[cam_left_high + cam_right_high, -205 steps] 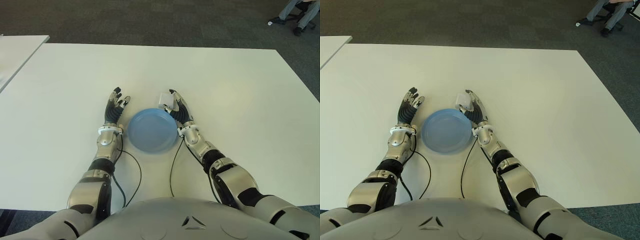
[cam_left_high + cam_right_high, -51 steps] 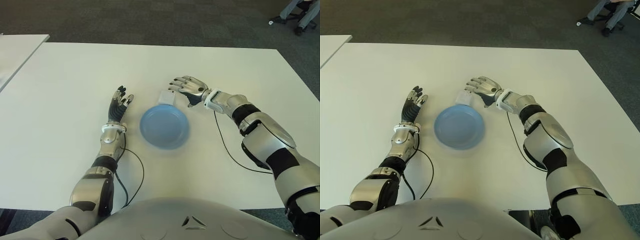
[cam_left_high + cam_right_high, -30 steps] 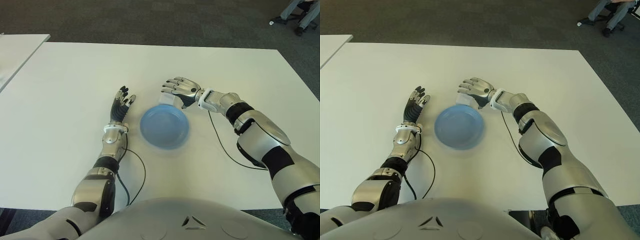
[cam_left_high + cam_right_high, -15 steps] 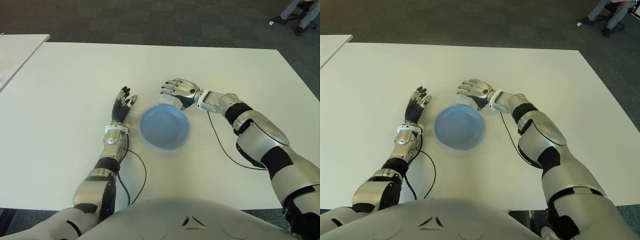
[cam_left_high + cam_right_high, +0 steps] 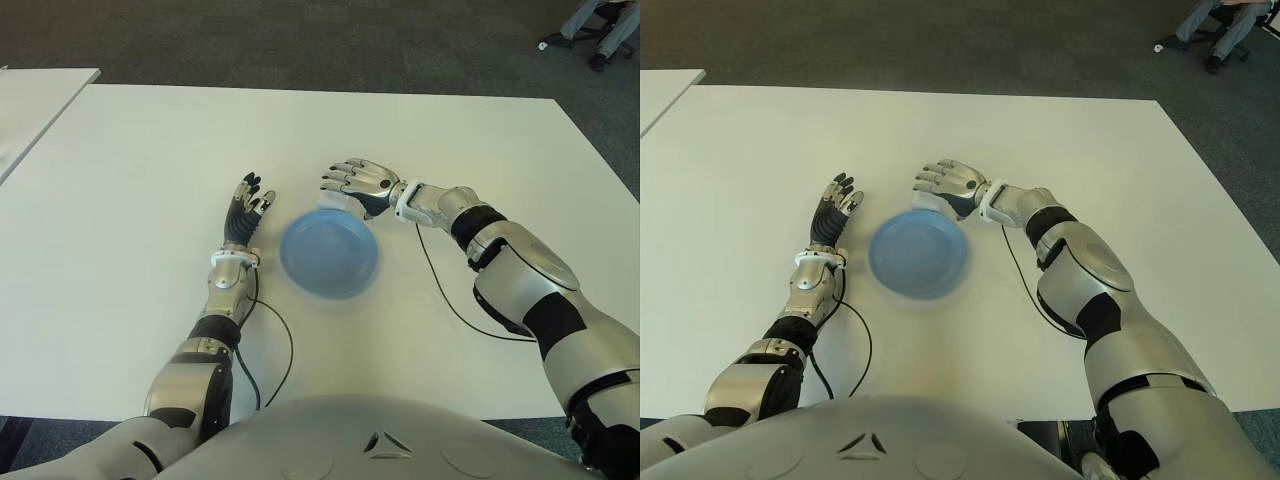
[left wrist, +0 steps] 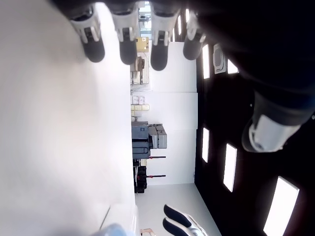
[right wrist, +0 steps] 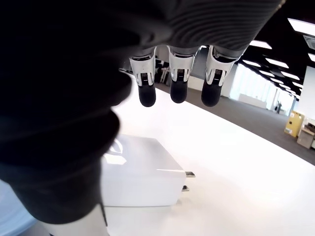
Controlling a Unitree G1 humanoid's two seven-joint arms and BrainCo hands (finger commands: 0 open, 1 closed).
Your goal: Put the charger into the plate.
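Still on the table [image 5: 450,140]: white charger [image 7: 140,179], lying flat, prongs pointing sideways, just beyond the far rim of the blue plate [image 5: 329,254], not in it. Directly above charger: right hand [image 5: 358,181], palm down, fingers [image 7: 178,83] spread and extended over it, thumb close beside its near face, nothing gripped. Plate empty, roughly mid-table. On the plate's left side, just apart from it: left hand [image 5: 245,211], fingers straight and loosely spread, holding nothing. Dark carpet [image 5: 300,40] beyond the far table edge.
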